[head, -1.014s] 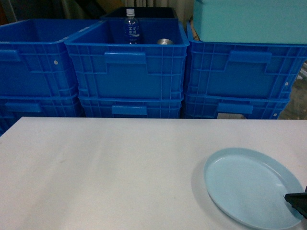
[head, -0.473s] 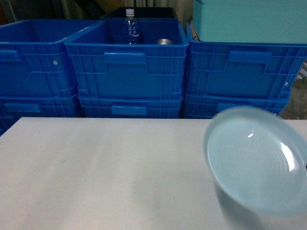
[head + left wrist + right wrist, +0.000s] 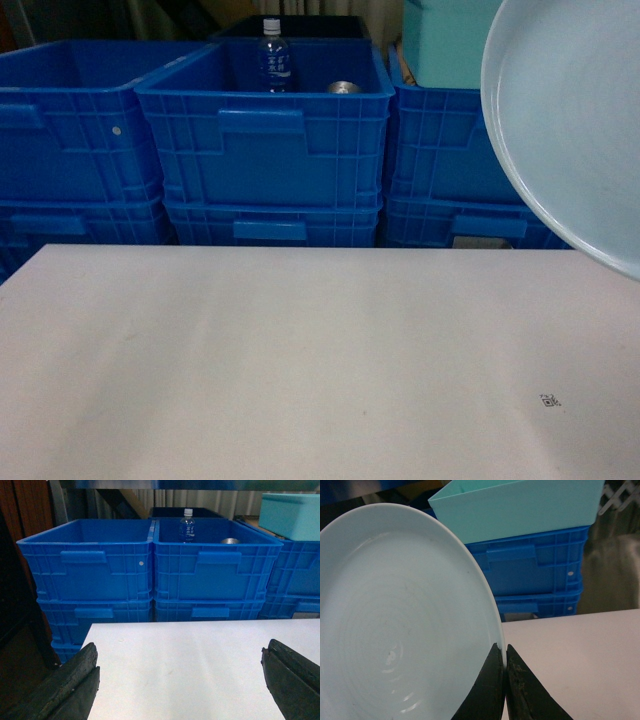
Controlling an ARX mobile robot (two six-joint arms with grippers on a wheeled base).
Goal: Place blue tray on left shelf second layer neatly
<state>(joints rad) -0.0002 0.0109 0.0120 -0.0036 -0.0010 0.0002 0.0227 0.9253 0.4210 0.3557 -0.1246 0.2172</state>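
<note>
I had the right gripper (image 3: 503, 677) pinching only the tray's (image 3: 405, 625) rim, left gripper (image 3: 180, 680) spread empty; tilted so steeply, it could slip out.

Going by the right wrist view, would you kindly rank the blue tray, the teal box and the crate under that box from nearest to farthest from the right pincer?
1. Blue tray: left, its rim pinched in the right pincer.
2. Crate: beyond the table, upper right.
3. Teal box: atop that crate, highest; nearly level with the crate in depth, so this order is uncertain.
</note>
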